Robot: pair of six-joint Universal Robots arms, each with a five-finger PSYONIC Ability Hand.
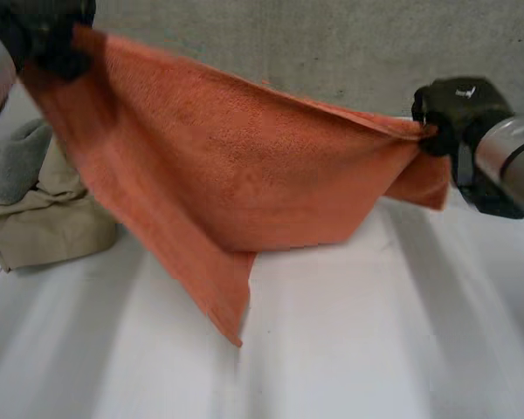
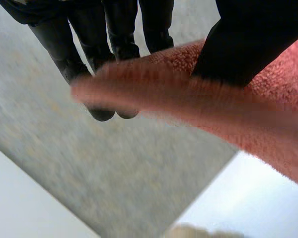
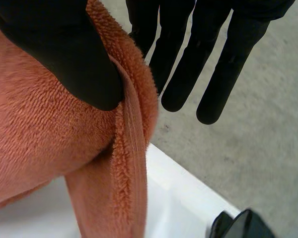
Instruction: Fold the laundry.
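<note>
Above the bench [image 1: 375, 332], head view: orange towel [image 1: 236, 166] is stretched in the air between both hands. Left robot hand [image 1: 48, 35] has one top corner, held high over the bench's left side. Right robot hand [image 1: 445, 118] has the opposite corner, lower, over the bench's right side. The towel's top edge slopes down from left to right. The rest sags, and one loose corner hangs to a point over the middle of the bench; I can't tell if the tip touches. A beige cloth [image 1: 48, 223] lies crumpled at the bench's left edge, with a grey cloth [image 1: 17, 157] against it on the far side. Grey floor [image 1: 332, 44] lies beyond the bench.

Left wrist view: the thumb [image 2: 243, 44] is clamped on top of the towel edge, with near-straight fingers [image 2: 119, 29] behind the cloth, so the towel is pinched between them.

Right wrist view: the thumb [image 3: 64, 54] presses into the towel right at its hemmed edge, and that corner is gripped. The other fingers [image 3: 188, 59] stick out straight, the nearest ones behind the cloth and only the outer two clear of it. The hem hangs down from the thumb towards the bench edge.
</note>
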